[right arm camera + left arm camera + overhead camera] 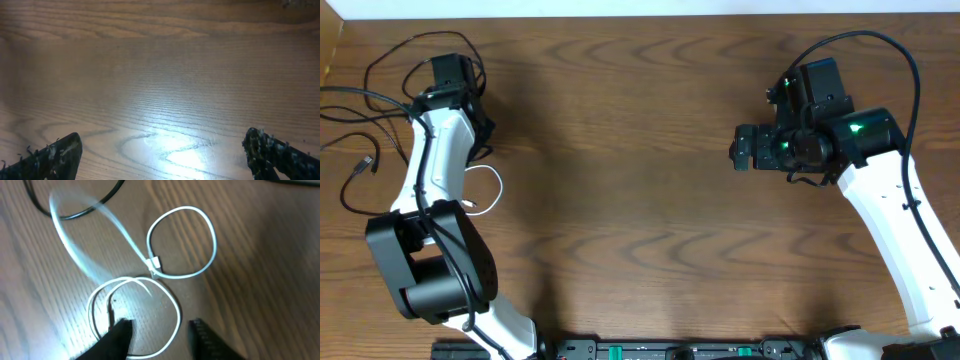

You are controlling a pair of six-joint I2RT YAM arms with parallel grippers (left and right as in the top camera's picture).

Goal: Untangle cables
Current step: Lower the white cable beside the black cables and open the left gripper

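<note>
The white cable (207, 235) lies on the wood table in two loops joined at its small plug (154, 264). One stretch of it looks blurred at the upper left. My left gripper (160, 335) is partly open well above the table, and the nearer white loop curves between its fingers. In the overhead view the left gripper (480, 135) sits at the far left above the white cable (492, 185), which the arm partly hides. Thin black cables (355, 100) with a plug (362, 165) lie left of the arm, apart from the white one. One black cable (75, 214) shows in the left wrist view. My right gripper (745, 148) (162, 155) is open and empty over bare wood.
The table's left edge (328, 60) is close to the black cables. Thicker black wires (880, 45) run along both arms. Bare wood table (620, 150) stretches between the two arms.
</note>
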